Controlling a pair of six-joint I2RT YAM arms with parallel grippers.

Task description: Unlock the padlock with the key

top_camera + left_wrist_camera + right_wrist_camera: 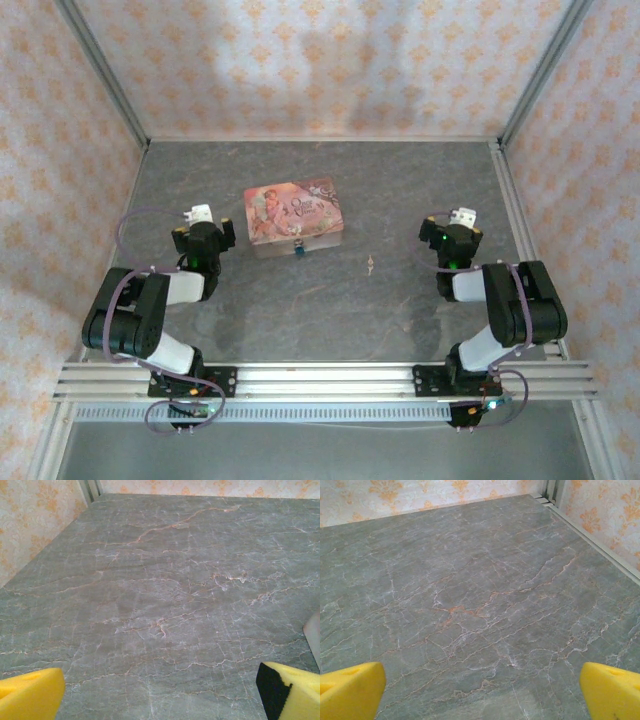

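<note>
Left gripper (200,213) hangs over the left part of the grey marbled surface (400,190), just left of the pink tin (293,215). In its wrist view the two yellow fingertips (30,694) sit at the bottom corners with bare stone between them, so the jaws stand wide apart and hold nothing.

The right gripper (463,217) is poised over the right part of the surface, well apart from the tin. Its wrist view gives the same reading: one yellow fingertip (351,690) at each lower corner, spread wide, nothing between them.

The padlock (298,247), a tiny teal-blue body, sits against the near long side of the pink tin, about midway along it. Whether its shackle is hooked through a clasp on the tin is too small to tell. It lies to the right of the left gripper and a little closer to the arm bases, with the tin's near-left corner between them.

The key (371,265), a thin pale sliver, lies flat on the open surface to the right of the padlock and apart from it. It is left of the right gripper and slightly nearer the bases, roughly between the padlock and the right arm.
</note>
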